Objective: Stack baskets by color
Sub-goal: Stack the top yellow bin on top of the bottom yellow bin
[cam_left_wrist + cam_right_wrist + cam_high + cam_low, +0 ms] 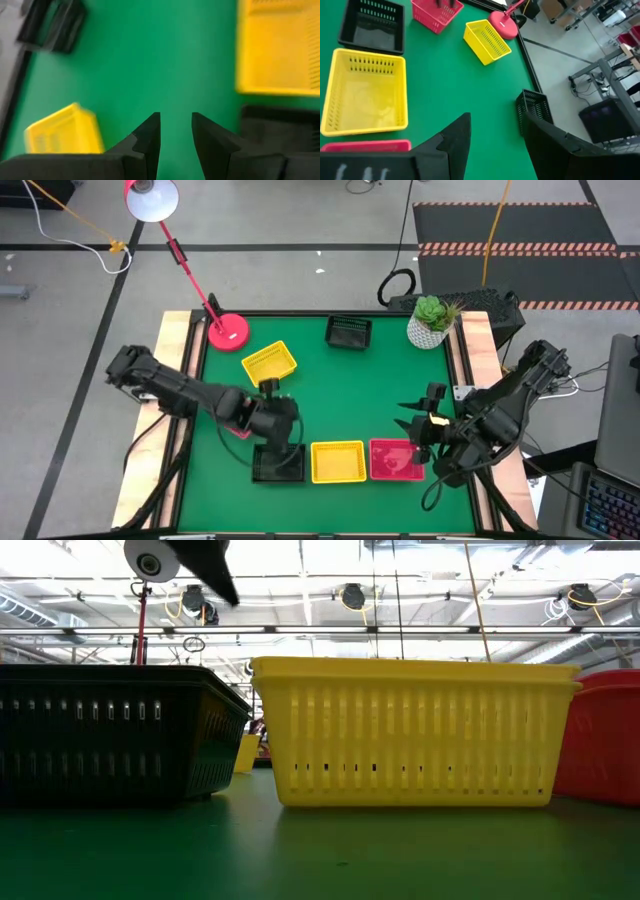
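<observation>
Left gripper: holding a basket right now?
No. In the left wrist view the left gripper stands open with only green mat between its fingers, above the table.

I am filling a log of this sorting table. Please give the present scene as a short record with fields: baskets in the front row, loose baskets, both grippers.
front row: black basket, yellow basket, red-pink basket, side by side
loose yellow basket: near the lamp base
loose black basket: at the far edge
another red-pink basket: under the left arm
left gripper: open, empty, above the mat
right gripper: open, empty, over the front red-pink basket
</observation>
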### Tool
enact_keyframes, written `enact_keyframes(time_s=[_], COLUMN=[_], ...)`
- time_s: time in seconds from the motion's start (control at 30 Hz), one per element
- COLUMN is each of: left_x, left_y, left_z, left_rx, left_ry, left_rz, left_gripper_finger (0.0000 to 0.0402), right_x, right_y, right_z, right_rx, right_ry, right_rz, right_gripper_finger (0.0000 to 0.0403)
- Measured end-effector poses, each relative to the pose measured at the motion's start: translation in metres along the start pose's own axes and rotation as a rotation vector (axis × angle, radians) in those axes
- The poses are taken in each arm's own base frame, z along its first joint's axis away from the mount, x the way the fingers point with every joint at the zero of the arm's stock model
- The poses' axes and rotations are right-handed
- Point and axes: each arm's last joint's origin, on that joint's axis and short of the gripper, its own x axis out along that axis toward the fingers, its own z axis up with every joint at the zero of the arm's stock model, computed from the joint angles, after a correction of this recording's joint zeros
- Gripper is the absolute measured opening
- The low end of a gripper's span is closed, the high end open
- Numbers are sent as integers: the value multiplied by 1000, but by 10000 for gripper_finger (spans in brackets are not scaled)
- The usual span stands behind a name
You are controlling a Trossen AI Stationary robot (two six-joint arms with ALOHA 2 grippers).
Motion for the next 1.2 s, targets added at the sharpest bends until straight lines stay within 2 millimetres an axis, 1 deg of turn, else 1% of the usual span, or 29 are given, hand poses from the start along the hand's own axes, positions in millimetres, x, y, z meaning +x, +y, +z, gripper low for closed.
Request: enact_keyframes(time_s=[0.17,0.3,0.4,0.5,0.63,0.73,0.8,0.93,1.2], left_x=[10,27,42,56,70,78,83,89,91], left_y=[30,50,64,73,85,95,99,100,102], left_z=[-3,-8,-18,-30,-46,-53,-56,-57,-60], left_rx=[-73,-175,-248,-302,-371,-433,-469,-517,-557], left_ry=[108,148,210,287,366,404,412,388,399], left_rz=[125,200,225,213,224,229,209,186,202], left_gripper_finger=[113,113,113,113,113,113,113,114,114], right_x=[0,0,0,0,0,0,0,0,0], right_y=[0,0,0,0,1,1,1,1,1], right_z=[0,0,0,1,1,2,2,2,2], right_rx=[-11,-12,-5,3,8,13,13,12,9], right_ry=[-1,-4,-6,-9,-11,-14,-14,-14,-13], right_rz=[-1,-6,-5,-3,-1,1,1,1,1], right_gripper_finger=[169,169,169,169,169,169,169,169,169])
